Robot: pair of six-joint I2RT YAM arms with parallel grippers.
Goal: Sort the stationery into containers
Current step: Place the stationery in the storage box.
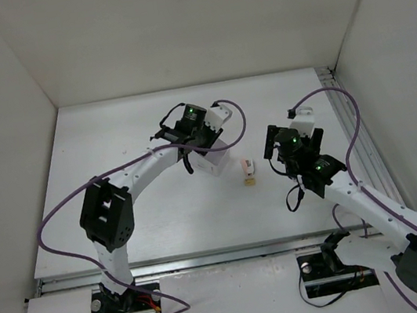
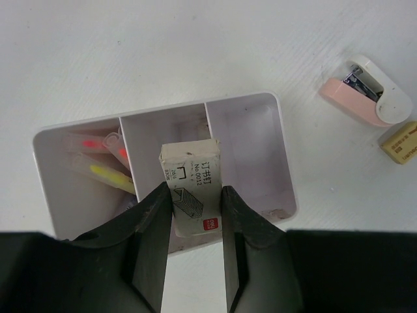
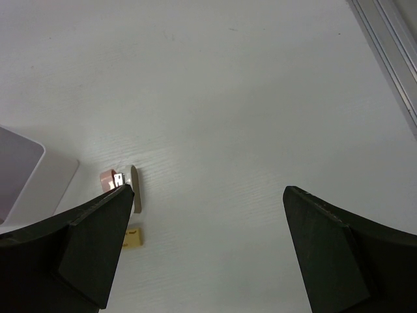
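Left end effector (image 2: 195,192) grips white block (image 2: 190,173) over middle compartment of box (image 2: 251,156); pens (image 2: 107,175) lie in one end compartment, the other bare; beyond, stapler (image 2: 368,98) and tan eraser (image 2: 401,142) wait on worktop (image 2: 163,52) near right end effector (image 3: 208,190), wide open and empty; roughly midway, three items left, I judge.

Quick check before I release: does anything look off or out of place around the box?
Nothing looks spilled or damaged. The left gripper holds a staple box over the middle compartment of the container. A small pink stapler and a tan block lie outside it, unsorted.
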